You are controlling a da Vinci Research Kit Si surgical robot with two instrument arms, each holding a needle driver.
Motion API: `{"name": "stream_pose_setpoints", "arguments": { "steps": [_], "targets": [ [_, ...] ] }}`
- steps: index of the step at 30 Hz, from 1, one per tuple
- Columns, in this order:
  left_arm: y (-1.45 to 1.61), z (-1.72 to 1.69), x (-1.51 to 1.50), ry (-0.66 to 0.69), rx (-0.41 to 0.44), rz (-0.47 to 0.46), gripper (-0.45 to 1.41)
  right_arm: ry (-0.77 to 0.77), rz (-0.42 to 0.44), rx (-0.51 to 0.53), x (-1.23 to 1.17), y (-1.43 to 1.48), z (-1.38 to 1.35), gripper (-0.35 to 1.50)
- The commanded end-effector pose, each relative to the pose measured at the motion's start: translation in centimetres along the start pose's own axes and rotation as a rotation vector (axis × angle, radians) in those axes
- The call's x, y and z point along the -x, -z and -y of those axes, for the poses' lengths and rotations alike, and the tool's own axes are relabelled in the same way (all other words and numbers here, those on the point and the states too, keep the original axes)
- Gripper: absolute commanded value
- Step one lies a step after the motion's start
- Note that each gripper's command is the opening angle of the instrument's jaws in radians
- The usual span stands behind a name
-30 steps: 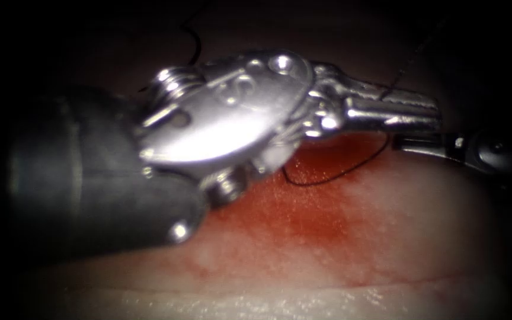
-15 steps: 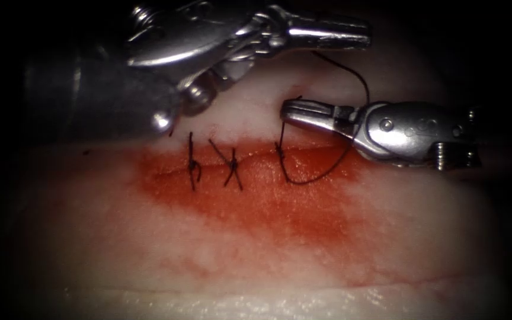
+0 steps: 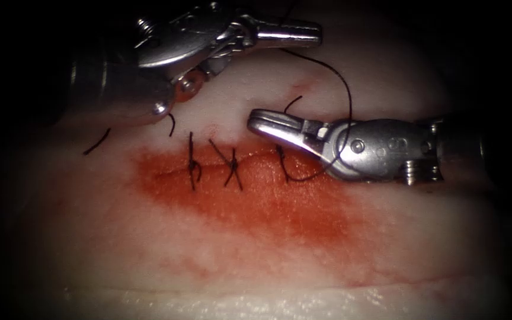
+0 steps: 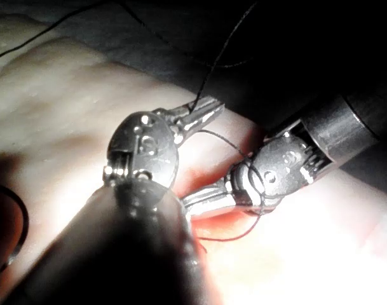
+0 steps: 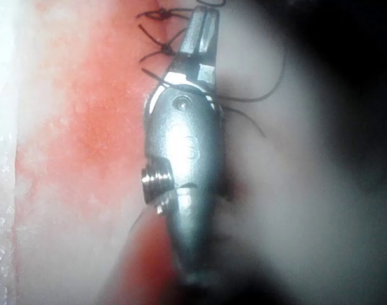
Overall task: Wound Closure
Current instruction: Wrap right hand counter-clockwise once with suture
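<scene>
My left tool [image 3: 310,33] sits beyond the cut with its jaws shut on the black thread [image 3: 346,89]. From there the thread arcs right and down, wraps over my right tool's wrist, loops on the red-stained tissue [image 3: 268,213] and ends at the rightmost stitch [image 3: 280,155]. My right tool [image 3: 257,123] reaches in from the right and lies across that stitch, a short thread tail [image 3: 294,104] rising just above it. The left wrist view shows the left tool [image 4: 211,108] gripping thread, which is coiled around the right tool [image 4: 209,202]. In the right wrist view the right tool [image 5: 207,18] points at the stitches.
Two tied stitches [image 3: 192,163] [image 3: 232,169] cross the cut left of the rightmost one. Loose cut thread ends [image 3: 96,142] [image 3: 172,124] lie on the pale tissue at the left. Red fluid [image 3: 303,219] stains the tissue around and in front of the cut.
The left tool, which covered the cut a second ago, has pulled back and to the left with the thread. The right tool has advanced left over the rightmost stitch.
</scene>
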Motion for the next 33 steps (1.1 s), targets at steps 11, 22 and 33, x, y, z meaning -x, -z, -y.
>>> {"name": "stream_pose_setpoints", "arguments": {
  "steps": [11, 22, 33],
  "targets": [
    [0.22, -0.13, 0.61, -0.003, 0.008, 0.026, -0.45, -0.111, 0.037, 0.148, 0.02, 0.06, 0.01, -0.35],
    [0.28, -0.46, 0.82, 0.018, 0.017, 0.026, -0.45, -0.234, 0.052, 0.268, -0.02, 0.09, 0.00, -0.35],
    [0.19, -0.68, 0.79, 0.022, 0.022, 0.021, -0.45, -0.532, 0.114, 0.480, 0.03, 0.10, -0.05, -0.35]
  ]
}}
